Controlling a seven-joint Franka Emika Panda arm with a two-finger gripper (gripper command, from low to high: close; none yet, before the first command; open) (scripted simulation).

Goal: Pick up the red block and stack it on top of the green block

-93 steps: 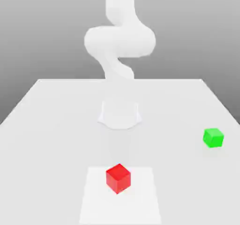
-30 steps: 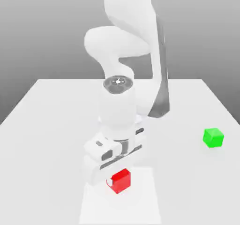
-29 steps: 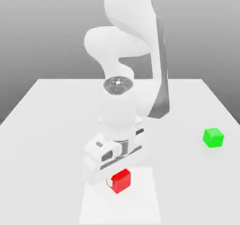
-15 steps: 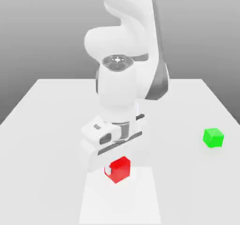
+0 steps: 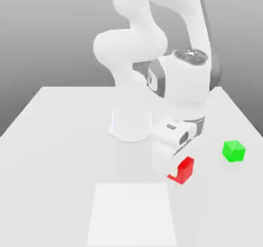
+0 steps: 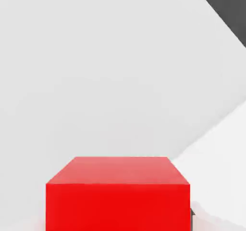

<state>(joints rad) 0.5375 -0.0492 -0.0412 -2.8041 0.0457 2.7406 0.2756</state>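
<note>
A white robot arm (image 5: 154,40) rises from its base at the back of a pale surface (image 5: 56,153) and bends forward and down toward the exterior view's right, carrying its load across the scene. A lighter square patch (image 5: 131,215) lies on the surface near the front edge, at about seven o'clock from the load. The hand (image 5: 173,170) hangs from the wrist, clamped shut on the red block (image 5: 183,171), which rides clear of the surface; the white body of the hand covers the side of the block facing the exterior view's left. In the hand view the red block (image 6: 117,191) sits square and level in the grip with the surface well below it, so the hold looks steady and untilted, as a stacking move needs. The green block (image 5: 233,151) rests alone on the surface at roughly two o'clock from the held block, near but plainly apart from it, and by the look of it somewhat farther back. The lift seems meant to keep the red block from dragging and to let it come in over the green one from above. The carry looks partly done: the pick-up is complete, while the crossing to a spot directly over the green block and the lowering onto its top are not yet done.
</note>
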